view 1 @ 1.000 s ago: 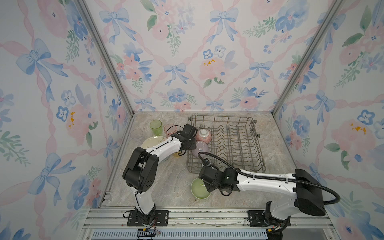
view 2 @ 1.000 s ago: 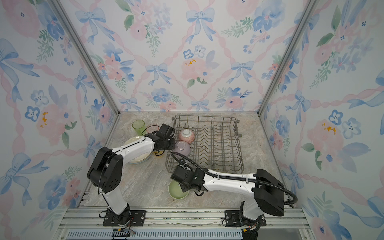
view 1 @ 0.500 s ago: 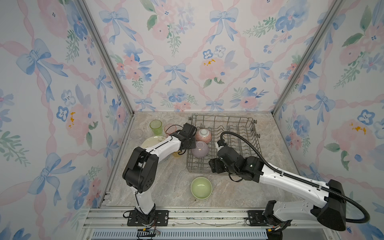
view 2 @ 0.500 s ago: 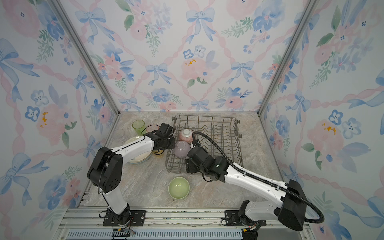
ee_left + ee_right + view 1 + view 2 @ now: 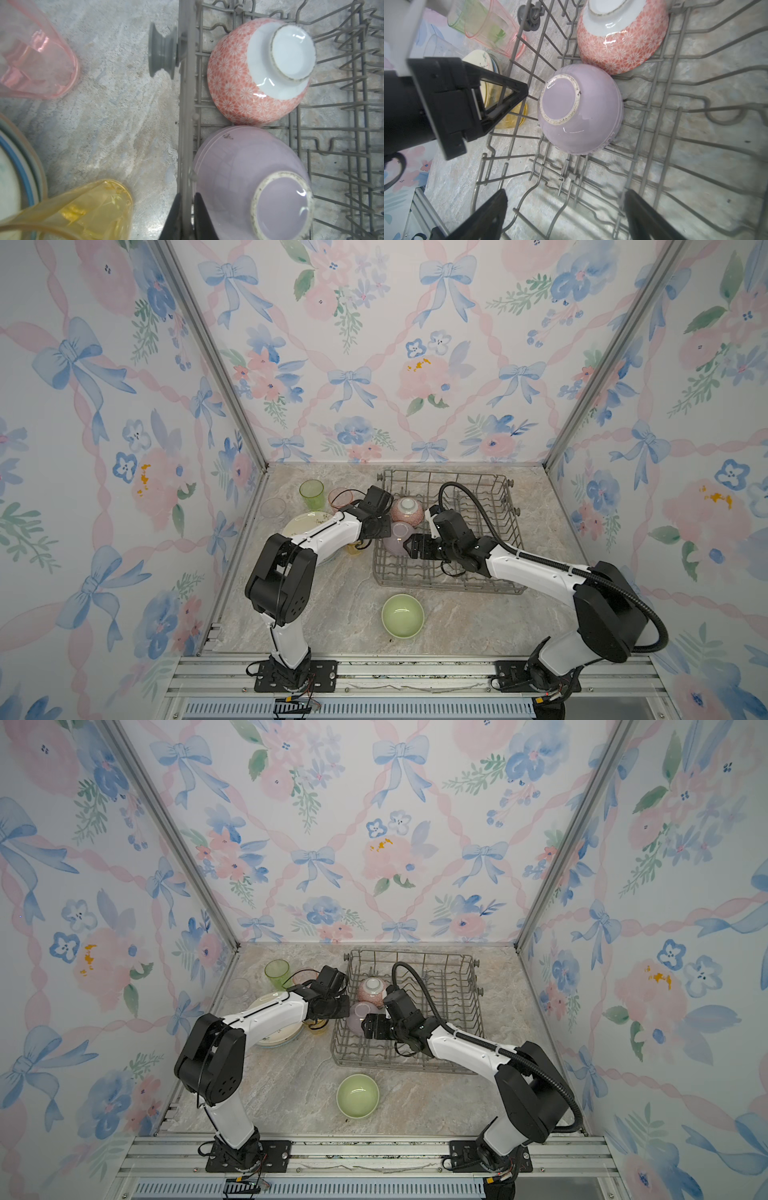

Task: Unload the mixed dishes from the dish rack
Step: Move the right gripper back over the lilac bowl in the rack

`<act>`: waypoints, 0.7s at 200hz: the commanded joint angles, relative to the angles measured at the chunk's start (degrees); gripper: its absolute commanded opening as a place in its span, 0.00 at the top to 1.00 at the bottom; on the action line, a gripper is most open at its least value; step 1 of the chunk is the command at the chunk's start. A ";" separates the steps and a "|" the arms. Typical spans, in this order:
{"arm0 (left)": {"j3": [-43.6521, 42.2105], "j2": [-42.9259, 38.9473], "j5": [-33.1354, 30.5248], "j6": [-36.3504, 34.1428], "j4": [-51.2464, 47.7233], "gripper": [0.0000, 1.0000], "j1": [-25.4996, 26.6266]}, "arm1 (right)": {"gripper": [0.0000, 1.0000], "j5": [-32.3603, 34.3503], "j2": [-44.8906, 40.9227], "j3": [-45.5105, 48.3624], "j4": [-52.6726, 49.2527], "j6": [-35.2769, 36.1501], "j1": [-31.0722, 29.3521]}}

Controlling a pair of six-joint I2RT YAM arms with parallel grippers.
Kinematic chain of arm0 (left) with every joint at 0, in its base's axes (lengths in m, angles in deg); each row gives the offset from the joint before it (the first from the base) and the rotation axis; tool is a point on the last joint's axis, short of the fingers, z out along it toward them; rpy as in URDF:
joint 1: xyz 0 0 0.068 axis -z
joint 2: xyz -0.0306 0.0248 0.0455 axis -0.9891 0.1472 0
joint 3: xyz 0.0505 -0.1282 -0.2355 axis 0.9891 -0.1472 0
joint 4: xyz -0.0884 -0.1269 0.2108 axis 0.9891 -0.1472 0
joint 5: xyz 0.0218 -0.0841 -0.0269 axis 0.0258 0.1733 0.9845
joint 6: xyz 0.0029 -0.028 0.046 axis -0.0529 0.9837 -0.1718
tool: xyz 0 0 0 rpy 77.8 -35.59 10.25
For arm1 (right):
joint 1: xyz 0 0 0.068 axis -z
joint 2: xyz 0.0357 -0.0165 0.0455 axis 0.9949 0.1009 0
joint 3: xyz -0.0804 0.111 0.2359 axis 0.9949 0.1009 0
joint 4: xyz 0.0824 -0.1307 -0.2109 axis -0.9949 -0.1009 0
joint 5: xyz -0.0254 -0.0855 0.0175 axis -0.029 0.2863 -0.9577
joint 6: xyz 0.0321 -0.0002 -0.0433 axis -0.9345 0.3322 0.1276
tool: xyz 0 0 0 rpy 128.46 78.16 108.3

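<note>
The grey wire dish rack (image 5: 494, 510) (image 5: 453, 986) holds two upside-down bowls at its left side, a pink patterned bowl (image 5: 406, 510) (image 5: 239, 83) and a lilac bowl (image 5: 397, 537) (image 5: 591, 116). My left gripper (image 5: 380, 526) (image 5: 187, 194) is shut on the rack's left rim wire (image 5: 185, 104) beside the lilac bowl. Over the rack floor my right gripper (image 5: 409, 549) (image 5: 564, 195) stands open and empty, a short way from the lilac bowl. A green bowl (image 5: 402, 615) (image 5: 358, 1095) sits upright on the table in front of the rack.
Left of the rack stand a green tumbler (image 5: 311, 494), a pink tumbler (image 5: 340, 499) (image 5: 37, 68), a clear tumbler (image 5: 273, 509) and a yellow tumbler (image 5: 89, 207). A stack of plates (image 5: 305, 526) lies under my left arm. Upright tines fill the rack.
My right gripper has let go of the green bowl at the front, swung back over the rack and opened wide. The left gripper has stayed on the rack's rim.
</note>
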 commanded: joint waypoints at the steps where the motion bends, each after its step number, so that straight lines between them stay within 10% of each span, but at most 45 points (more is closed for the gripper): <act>1: 1.09 -0.62 4.15 -0.09 2.22 0.87 0.52 | 0.07 -2.86 1.78 -1.37 4.66 -1.84 1.06; 140: 0.84 0.38 5.33 -0.06 2.22 0.88 0.01 | 0.02 -6.82 13.78 3.48 24.70 -6.34 4.27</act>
